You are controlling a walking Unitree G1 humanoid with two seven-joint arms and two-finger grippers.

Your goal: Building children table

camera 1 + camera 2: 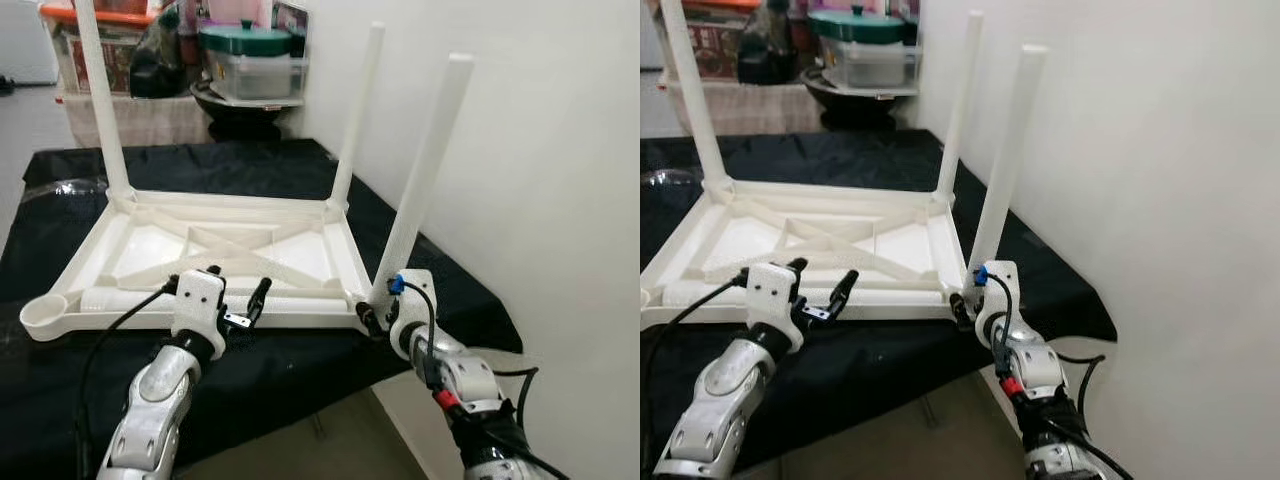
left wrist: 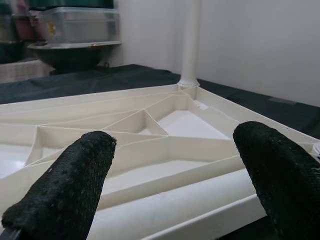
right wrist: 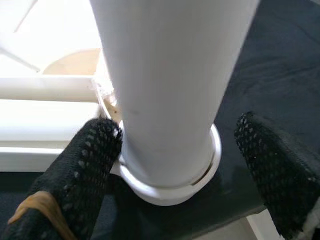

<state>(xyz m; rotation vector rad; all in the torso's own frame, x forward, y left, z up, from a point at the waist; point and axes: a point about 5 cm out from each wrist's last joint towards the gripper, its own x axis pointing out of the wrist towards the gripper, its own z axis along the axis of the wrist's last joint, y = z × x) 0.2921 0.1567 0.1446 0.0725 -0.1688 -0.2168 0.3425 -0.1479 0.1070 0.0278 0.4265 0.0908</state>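
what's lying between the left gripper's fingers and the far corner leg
A loose white leg lying in the upturned tabletop, then its crossed ribs, per the left wrist view.

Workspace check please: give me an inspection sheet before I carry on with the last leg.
Surface: black cloth covers the bench.
Job's things: white table top lies upside down; three legs stand in corner sockets, near-right leg among them; loose leg lies inside the frame; near-left socket empty.
Clutter: nothing seen on the cloth.
Grippers: left gripper open, over the near edge; right gripper open around the near-right leg's base.
Cables: black cable along the left arm.
Surroundings: white wall on the right; storage boxes behind.
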